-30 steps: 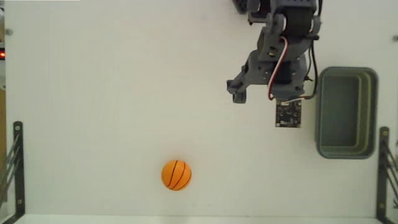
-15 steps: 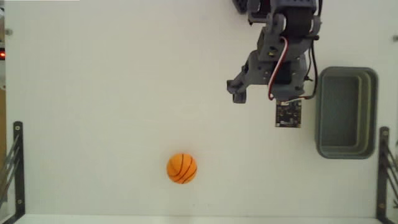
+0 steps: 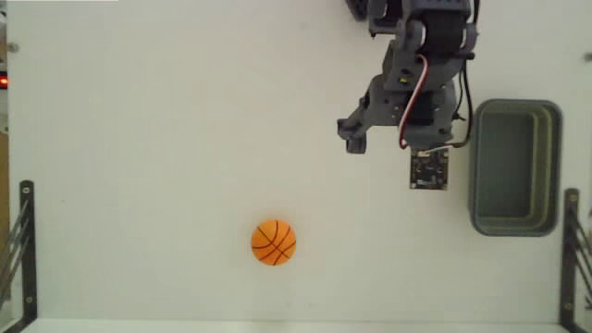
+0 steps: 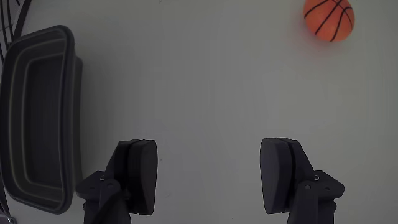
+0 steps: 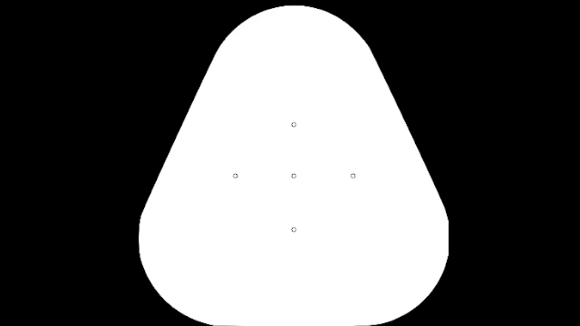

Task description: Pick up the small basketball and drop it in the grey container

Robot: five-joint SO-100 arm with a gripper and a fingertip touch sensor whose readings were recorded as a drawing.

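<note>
A white table point(image 3: 166, 139) is seen from above in the fixed view. The arm enters from the top edge, its base cut off by the frame. Its hand point(image 4: 209, 177) is hard to read there, but the wrist view shows both dark fingers point(image 4: 138, 175) spread wide apart with only bare table between them, their lower ends cut off by the bottom edge.

The small basketball point(image 3: 274, 242) lies alone on the table near the bottom of the fixed view, well apart from the hand, below it and to the left. In the wrist view it sits at the top right corner.

The grey container point(image 3: 514, 167) stands at the right, its long axis running top to bottom, open side up, just beside the arm. In the wrist view its far left side is cut off.
</note>
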